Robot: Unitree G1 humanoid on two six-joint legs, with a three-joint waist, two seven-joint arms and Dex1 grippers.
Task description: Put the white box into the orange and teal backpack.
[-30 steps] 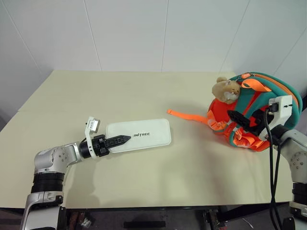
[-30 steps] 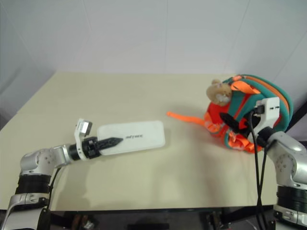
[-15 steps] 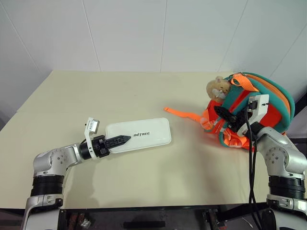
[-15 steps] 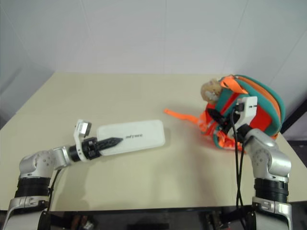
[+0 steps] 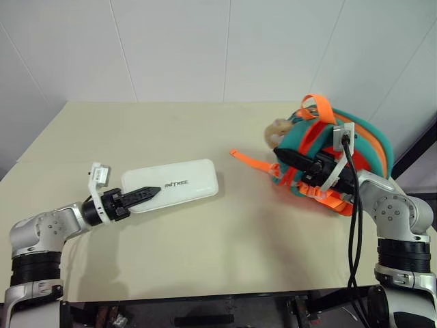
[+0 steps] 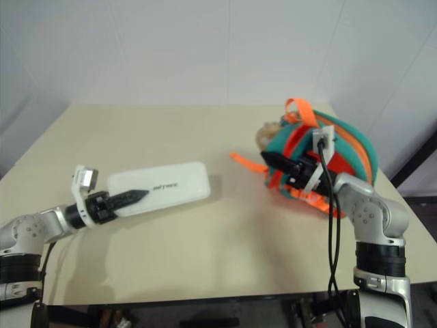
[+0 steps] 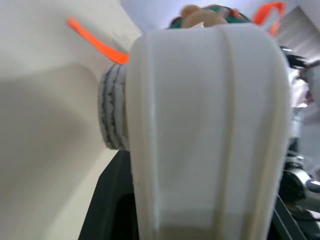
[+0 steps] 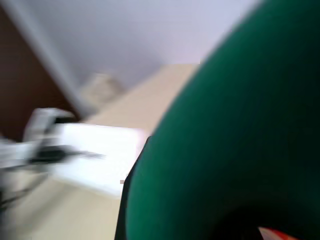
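The white box [image 5: 179,184] lies flat and low over the left half of the table, dark lettering up. My left gripper [image 5: 151,191] is shut on its near left end, one black finger across its top; the box [image 7: 210,125] looms close in the left wrist view. The orange and teal backpack [image 5: 372,140] stands tilted at the right of the table, an orange loop sticking up from its top. My right gripper [image 5: 287,156] is shut on the backpack's teal front edge [image 8: 225,150], just below the tan plush bear [image 5: 276,128].
A loose orange webbing strap [image 5: 249,158] trails from the backpack across the beige table [image 5: 205,260] toward the box. White wall panels stand behind the table. The table's right edge runs close behind the backpack.
My right gripper closed on the backpack and pulled it left and up, tilting it. My left gripper shifted left, carrying the white box with it.
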